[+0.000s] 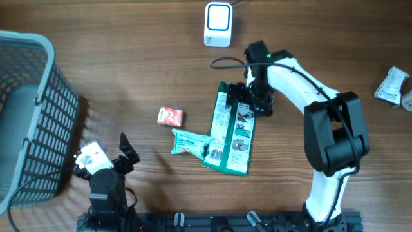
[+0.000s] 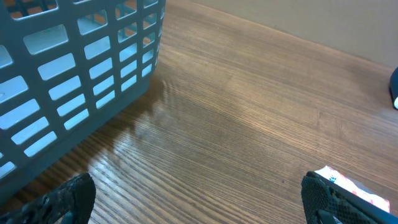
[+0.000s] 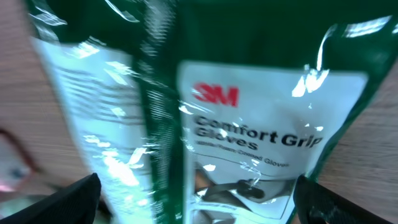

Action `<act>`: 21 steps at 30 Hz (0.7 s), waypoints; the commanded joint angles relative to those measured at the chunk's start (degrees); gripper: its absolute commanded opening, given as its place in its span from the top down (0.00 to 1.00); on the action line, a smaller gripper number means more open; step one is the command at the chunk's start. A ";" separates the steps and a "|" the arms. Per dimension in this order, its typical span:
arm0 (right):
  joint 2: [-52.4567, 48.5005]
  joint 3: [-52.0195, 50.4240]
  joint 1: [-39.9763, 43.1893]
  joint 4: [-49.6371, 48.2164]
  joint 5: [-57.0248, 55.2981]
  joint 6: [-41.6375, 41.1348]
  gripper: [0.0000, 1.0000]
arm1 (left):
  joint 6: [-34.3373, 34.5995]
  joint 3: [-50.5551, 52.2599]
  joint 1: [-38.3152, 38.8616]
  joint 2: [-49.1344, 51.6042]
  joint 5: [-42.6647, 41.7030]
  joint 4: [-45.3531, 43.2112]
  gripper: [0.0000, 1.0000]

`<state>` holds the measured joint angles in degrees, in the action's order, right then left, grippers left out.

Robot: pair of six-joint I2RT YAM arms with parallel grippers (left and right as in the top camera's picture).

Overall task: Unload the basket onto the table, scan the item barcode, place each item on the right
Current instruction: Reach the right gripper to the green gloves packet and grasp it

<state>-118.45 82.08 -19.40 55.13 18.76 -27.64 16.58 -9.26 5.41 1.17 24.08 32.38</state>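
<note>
A green 3M glove package [image 1: 232,132] lies flat in the middle of the table. It fills the right wrist view [image 3: 249,124]. My right gripper [image 1: 249,100] hovers open over its far end, fingers on either side of the package [image 3: 199,208], not closed on it. I cannot make out a barcode. The white scanner [image 1: 218,24] stands at the back of the table. My left gripper [image 1: 126,153] is open at the front left with nothing between its fingers [image 2: 199,205], only bare wood.
A grey plastic basket [image 1: 32,109] stands at the left edge, close beside my left arm [image 2: 74,74]. A small red packet [image 1: 170,116] and a teal-and-white packet [image 1: 188,142] lie left of the glove package. White packets [image 1: 391,84] sit at the far right.
</note>
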 commanded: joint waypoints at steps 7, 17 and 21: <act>-1.97 -14.53 -6.47 -10.27 -11.41 -4.61 0.00 | -1.18 0.42 0.22 -0.26 -0.50 -0.22 0.00; -11.21 -16.48 -6.60 -11.08 -8.70 -5.14 0.96 | -1.18 0.42 0.22 -0.26 -0.50 -0.22 0.00; -10.23 -10.45 -6.23 -5.40 -7.56 -3.85 0.96 | -1.18 0.42 0.22 -0.26 -0.50 -0.22 0.00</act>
<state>-116.05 73.87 -24.36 45.87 10.68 -32.34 16.56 -9.26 5.41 1.17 24.08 32.38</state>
